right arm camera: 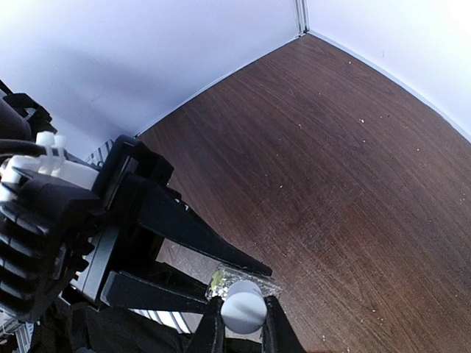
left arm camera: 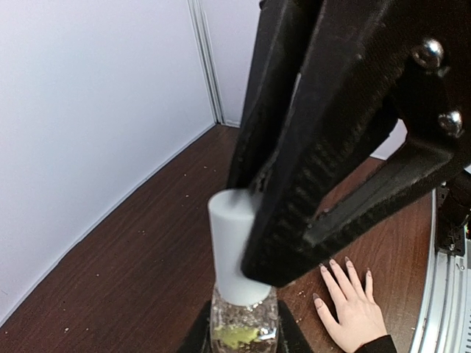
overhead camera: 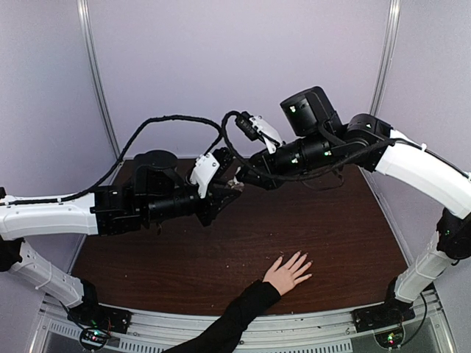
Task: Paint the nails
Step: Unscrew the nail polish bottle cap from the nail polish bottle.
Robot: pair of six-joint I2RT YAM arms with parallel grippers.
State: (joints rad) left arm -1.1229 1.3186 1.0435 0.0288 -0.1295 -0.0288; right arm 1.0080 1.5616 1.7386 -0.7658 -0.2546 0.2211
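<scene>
A light-skinned hand (overhead camera: 287, 274) in a black sleeve lies flat on the brown table, fingers spread. Its small nails (left arm camera: 332, 262) show in the left wrist view; I cannot tell if they carry polish. My left gripper (overhead camera: 225, 193) is shut on the clear glass body of a small polish bottle (left arm camera: 243, 323), holding it in the air above the table's middle. My right gripper (right arm camera: 244, 315) is shut on the bottle's white cap (right arm camera: 244, 305). The cap (left arm camera: 232, 243) sits on the bottle, with the right gripper's black fingers (left arm camera: 309, 184) around it. Both grippers are well above and behind the hand.
The brown table (overhead camera: 338, 220) is ringed by pale walls at the back and sides. A metal rail (overhead camera: 309, 323) runs along the near edge, where the sleeve crosses it. Black cables (overhead camera: 176, 121) arch over the left arm.
</scene>
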